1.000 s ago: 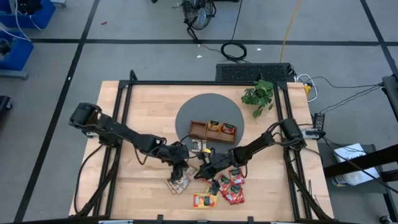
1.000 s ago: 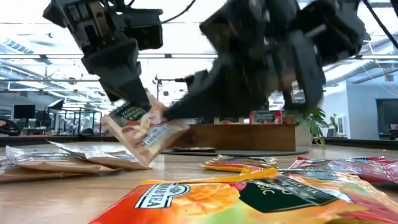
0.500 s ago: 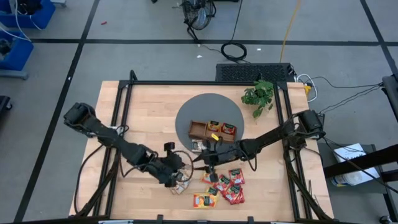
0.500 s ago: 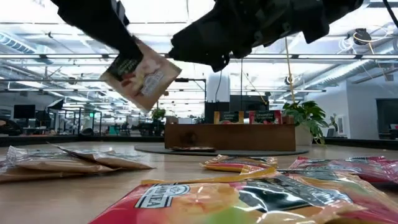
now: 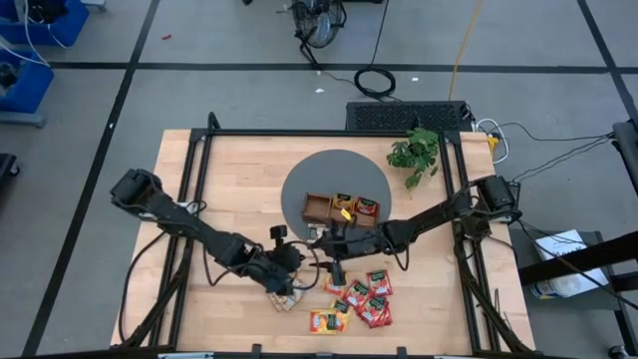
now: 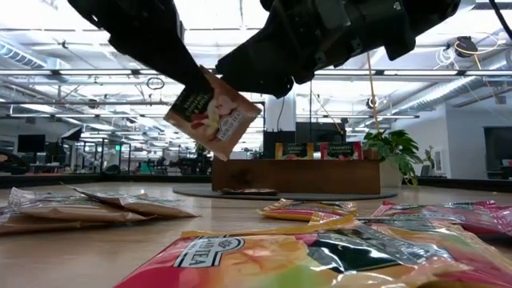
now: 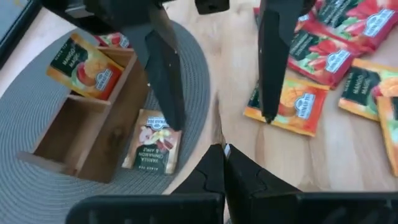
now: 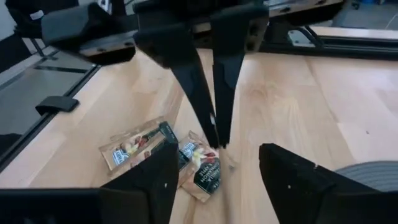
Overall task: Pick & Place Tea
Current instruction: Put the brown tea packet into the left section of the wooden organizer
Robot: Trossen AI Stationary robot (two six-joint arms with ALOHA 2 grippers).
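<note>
Left gripper (image 6: 172, 68) pinches 1 beige sachet (image 6: 213, 114) by its top edge, just beside the tray (image 5: 319, 209); light, limp, crinkly; right gripper (image 8: 211, 171) half open, empty.

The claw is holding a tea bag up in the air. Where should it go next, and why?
Probably carry it over toward the wooden tray. The left claw is shut on a beige tea bag, held above the table, and the tray's end compartment looks empty. The right claw hangs open near the tray, so hand the tea bag to it first.
</note>
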